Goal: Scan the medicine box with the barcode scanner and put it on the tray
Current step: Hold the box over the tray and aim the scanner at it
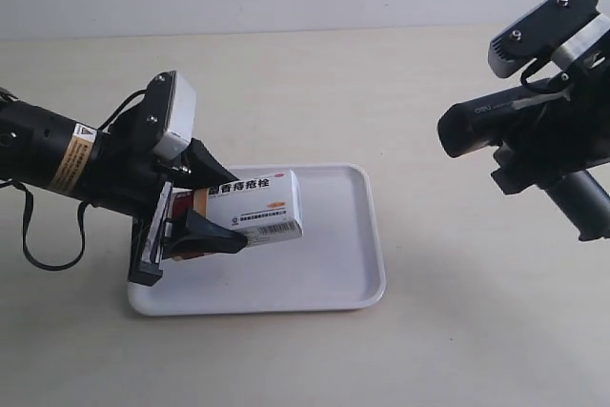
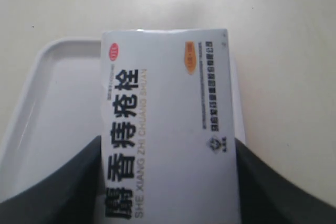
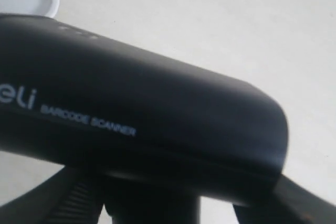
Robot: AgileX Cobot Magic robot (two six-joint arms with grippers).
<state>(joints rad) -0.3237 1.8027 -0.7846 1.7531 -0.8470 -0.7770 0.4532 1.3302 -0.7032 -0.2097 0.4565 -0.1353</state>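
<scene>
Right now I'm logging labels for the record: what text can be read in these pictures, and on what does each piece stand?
"麝香痔疮栓": large black lettering on the medicine box, held in the left pincer.
"SHE XIANG ZHI CHUANG SHUAN": grey letters beside that lettering.
"BARCODE SCANNER": white print on the barcode scanner, held in the right pincer.
"eli": the visible end of a brand name on the scanner, cut off.
Too small or blurred: the box's fine print, orange oval, red mark, barcode digits, and the arm's yellow sticker.

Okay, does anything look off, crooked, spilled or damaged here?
Nothing stands out. The medicine box looks intact, held in the left gripper over the tray, tilted only because it is gripped. The barcode scanner is held by the right gripper off to the side. No spills or damage visible.
</scene>
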